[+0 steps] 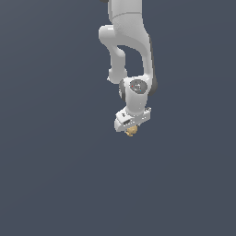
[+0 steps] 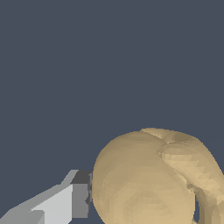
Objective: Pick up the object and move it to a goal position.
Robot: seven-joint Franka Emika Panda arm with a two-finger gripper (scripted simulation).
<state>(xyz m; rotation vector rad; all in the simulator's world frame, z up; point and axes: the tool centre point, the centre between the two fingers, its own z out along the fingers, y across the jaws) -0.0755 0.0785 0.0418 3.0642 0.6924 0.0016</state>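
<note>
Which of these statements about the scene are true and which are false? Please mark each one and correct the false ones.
1. The object is tan-yellow. True.
2. The object is larger than the gripper. False: in the exterior view it is much smaller than the white gripper.
3. The object sits directly at the tip of the gripper. True.
4. In the wrist view, one of the fingers stands far away from the object. False: it is right against the object's side.
5. Several other items lie around the robot. False: only the arm and the object show against the plain dark background.
</note>
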